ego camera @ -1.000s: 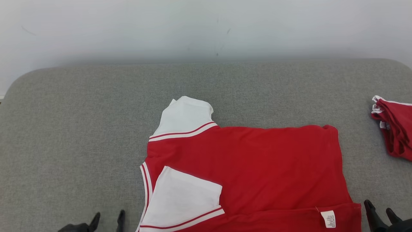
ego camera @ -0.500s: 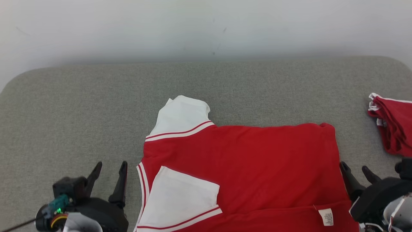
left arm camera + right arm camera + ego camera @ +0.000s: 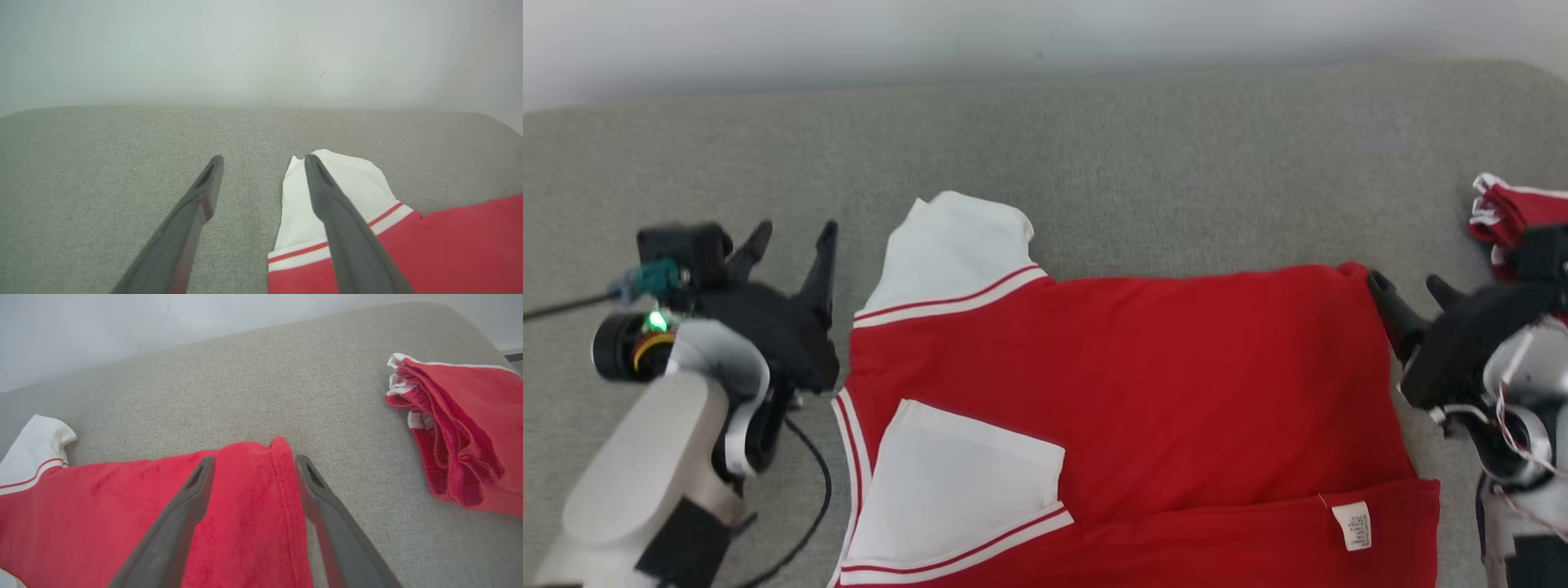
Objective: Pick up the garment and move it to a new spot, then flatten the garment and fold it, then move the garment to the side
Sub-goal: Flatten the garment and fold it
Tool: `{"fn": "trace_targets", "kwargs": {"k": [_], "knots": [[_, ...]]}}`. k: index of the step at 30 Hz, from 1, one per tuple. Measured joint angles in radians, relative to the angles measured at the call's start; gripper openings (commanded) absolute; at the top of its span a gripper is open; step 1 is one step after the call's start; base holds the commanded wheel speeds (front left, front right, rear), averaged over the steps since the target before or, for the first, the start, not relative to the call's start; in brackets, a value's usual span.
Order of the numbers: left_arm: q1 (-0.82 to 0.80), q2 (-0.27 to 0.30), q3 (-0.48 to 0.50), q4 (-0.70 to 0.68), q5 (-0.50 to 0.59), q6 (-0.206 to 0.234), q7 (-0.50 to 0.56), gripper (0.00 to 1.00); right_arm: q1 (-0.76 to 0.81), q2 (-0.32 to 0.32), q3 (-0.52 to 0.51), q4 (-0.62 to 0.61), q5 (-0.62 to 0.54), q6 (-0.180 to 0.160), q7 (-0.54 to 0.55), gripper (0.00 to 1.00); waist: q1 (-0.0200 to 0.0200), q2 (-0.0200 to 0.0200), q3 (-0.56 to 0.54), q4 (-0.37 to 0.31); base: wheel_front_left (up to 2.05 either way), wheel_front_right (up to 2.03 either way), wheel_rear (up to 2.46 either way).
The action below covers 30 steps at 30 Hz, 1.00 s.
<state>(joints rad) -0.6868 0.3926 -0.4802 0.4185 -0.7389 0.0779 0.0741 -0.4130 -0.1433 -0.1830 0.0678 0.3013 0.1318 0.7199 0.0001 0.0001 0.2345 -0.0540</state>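
Now we flank the shirt (image 3: 1143, 392), lying half-folded mid-cushion (image 3: 1135, 139). Our left gripper (image 3: 796, 230) sits beside its white sleeve (image 3: 956, 245) and our right gripper (image 3: 1405, 282) straddles the far hem corner, both spread and empty, likely set for a fold. Bare cushion lies beyond; a red pile (image 3: 1515, 208) crowds the right.

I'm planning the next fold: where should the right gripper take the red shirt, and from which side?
The far hem corner of the red shirt, coming from the right over the bare grey cushion. That corner lies nearly flat with two free edges, and the open right gripper hangs over it.
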Motion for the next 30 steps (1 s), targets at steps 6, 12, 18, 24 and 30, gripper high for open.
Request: {"fn": "trace_targets", "kwargs": {"k": [6,12,18,24,30], "knots": [[-0.114,-0.022,-0.014,0.088,0.003,-0.023,0.037,1.0,-0.131,-0.006,0.008,0.101,-0.022,0.0,0.001,1.0,0.0001,0.0,0.061,-0.024,0.0,0.0,0.0],[-0.209,-0.046,-0.043,0.177,0.015,-0.045,0.08,1.0,-0.251,-0.001,0.027,0.179,-0.04,0.0,-0.008,1.0,0.0002,0.0001,0.116,-0.068,0.0,0.0,0.0],[-0.277,-0.06,-0.07,0.249,0.026,-0.057,0.128,1.0,-0.281,-0.003,0.052,0.207,-0.038,0.0,-0.027,1.0,0.0002,0.0001,0.161,-0.102,0.0,0.0,0.0],[-0.302,-0.051,-0.084,0.311,0.051,-0.033,0.148,1.0,-0.281,-0.018,0.064,0.219,-0.026,0.0,-0.044,1.0,0.0,0.0001,0.179,-0.119,0.0,0.0,0.0],[-0.31,-0.055,-0.085,0.35,0.053,-0.008,0.14,1.0,-0.278,-0.023,0.068,0.219,-0.015,0.0,-0.053,1.0,0.0,0.0,0.181,-0.116,0.0,0.0,0.0]]}}
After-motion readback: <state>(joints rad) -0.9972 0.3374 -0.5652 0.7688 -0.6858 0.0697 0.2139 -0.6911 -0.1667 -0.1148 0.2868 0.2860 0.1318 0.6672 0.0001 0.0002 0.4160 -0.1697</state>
